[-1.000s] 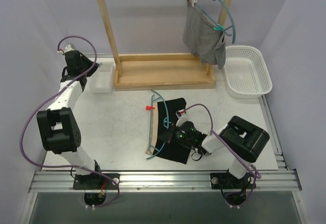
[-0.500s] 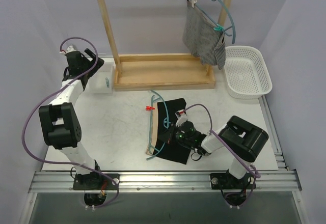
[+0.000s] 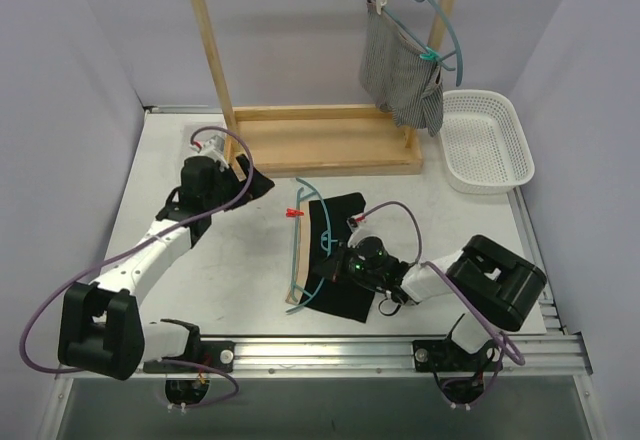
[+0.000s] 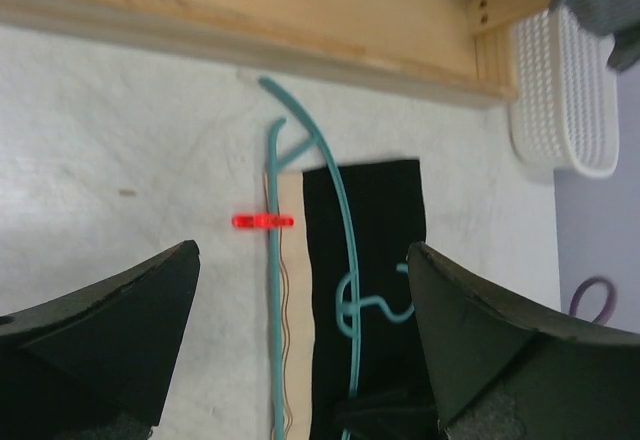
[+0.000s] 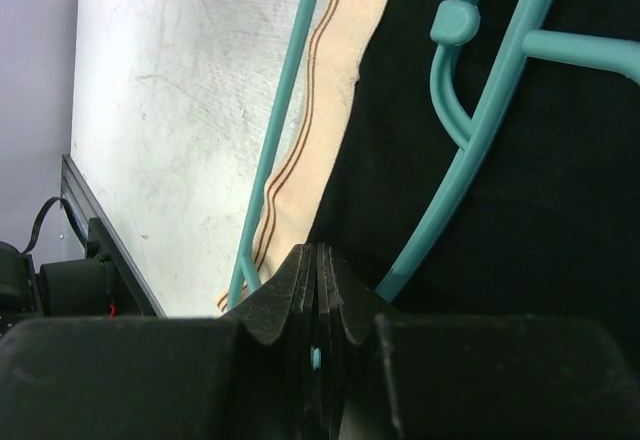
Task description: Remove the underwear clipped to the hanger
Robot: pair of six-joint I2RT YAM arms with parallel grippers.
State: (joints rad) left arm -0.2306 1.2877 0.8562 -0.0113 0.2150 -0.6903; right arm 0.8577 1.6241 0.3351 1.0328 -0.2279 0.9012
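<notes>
underwear (image 3: 345,222) (black pair) lies near the worktop's front edge; right gripper (image 5: 316,260) clamped on its teal hanger (image 3: 294,250), left gripper (image 4: 302,250) wide open.

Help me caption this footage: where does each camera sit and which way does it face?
Top external: high behind the bases, looking down on the table; both arms show.
Left wrist: facing down at the teal hanger on the black underwear; open left gripper frames it.
Right wrist: close over the hanger; right gripper shut on it.
All share hanger and underwear.

left hand (image 3: 248,177): now spread wide | left arm (image 3: 150,255): swung from far-left corner toward black underwear (image 3: 338,212)
</notes>
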